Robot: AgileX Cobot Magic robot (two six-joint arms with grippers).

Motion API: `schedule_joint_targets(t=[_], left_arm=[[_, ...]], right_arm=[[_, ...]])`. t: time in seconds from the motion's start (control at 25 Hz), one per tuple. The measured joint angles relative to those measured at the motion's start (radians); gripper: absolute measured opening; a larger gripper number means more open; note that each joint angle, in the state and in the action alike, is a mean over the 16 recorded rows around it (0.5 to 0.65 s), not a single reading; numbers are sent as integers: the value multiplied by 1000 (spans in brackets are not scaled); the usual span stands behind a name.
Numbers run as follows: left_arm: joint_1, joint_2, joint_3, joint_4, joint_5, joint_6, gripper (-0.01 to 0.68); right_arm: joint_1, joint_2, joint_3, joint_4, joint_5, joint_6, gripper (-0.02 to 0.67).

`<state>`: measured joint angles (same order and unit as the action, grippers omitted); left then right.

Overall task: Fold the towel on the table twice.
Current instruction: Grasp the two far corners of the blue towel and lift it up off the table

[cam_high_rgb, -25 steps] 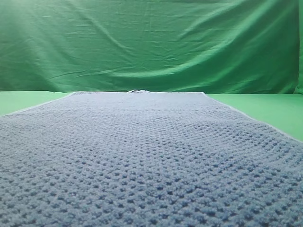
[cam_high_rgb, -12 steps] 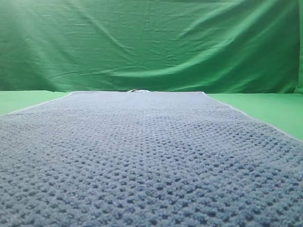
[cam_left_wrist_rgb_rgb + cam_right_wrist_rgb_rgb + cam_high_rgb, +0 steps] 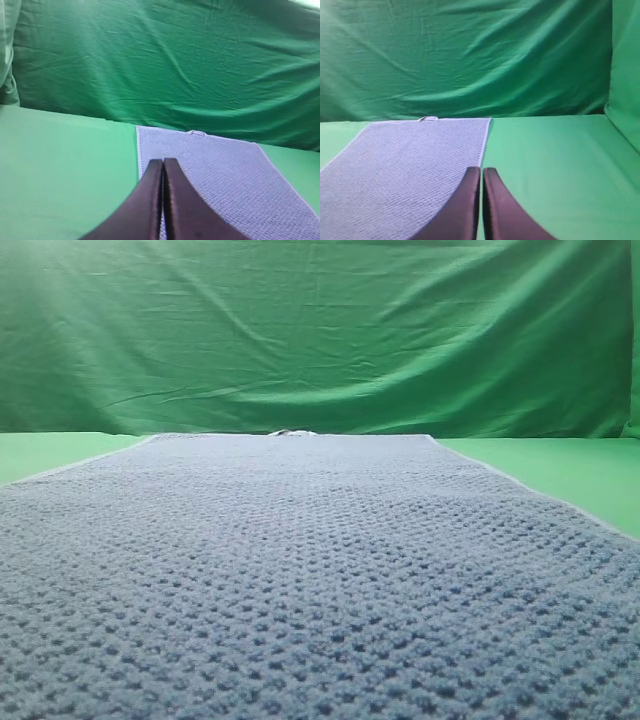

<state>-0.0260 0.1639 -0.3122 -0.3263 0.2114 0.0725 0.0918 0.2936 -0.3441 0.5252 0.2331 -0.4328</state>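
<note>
The blue-grey waffle-knit towel [image 3: 300, 570] lies spread flat on the green table [image 3: 560, 465] and fills most of the exterior high view; neither gripper shows there. In the left wrist view the towel [image 3: 220, 170] stretches away to the right, and my left gripper [image 3: 163, 162] hovers shut over its left edge with nothing between the fingers. Seen from the right wrist, the towel [image 3: 405, 160] lies to the left, and my right gripper [image 3: 481, 171] is shut and empty near its right edge. A small pale tag [image 3: 428, 119] sits at the far edge.
A wrinkled green backdrop cloth [image 3: 320, 330] hangs behind the table. Bare green table [image 3: 60, 165] lies left of the towel, and more of the table [image 3: 555, 165] lies to its right. The backdrop also wraps round the right side [image 3: 626, 65].
</note>
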Motion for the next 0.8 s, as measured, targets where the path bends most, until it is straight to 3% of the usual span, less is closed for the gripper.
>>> schedule_joint_targets(t=[0.36, 0.8], left_arm=[[0, 43, -49, 7, 33, 2, 0], [-46, 308, -244, 58, 240, 5, 0]], right_arm=[[6, 114, -63, 25, -22, -25, 0], [20, 476, -329, -22, 250, -30, 0]])
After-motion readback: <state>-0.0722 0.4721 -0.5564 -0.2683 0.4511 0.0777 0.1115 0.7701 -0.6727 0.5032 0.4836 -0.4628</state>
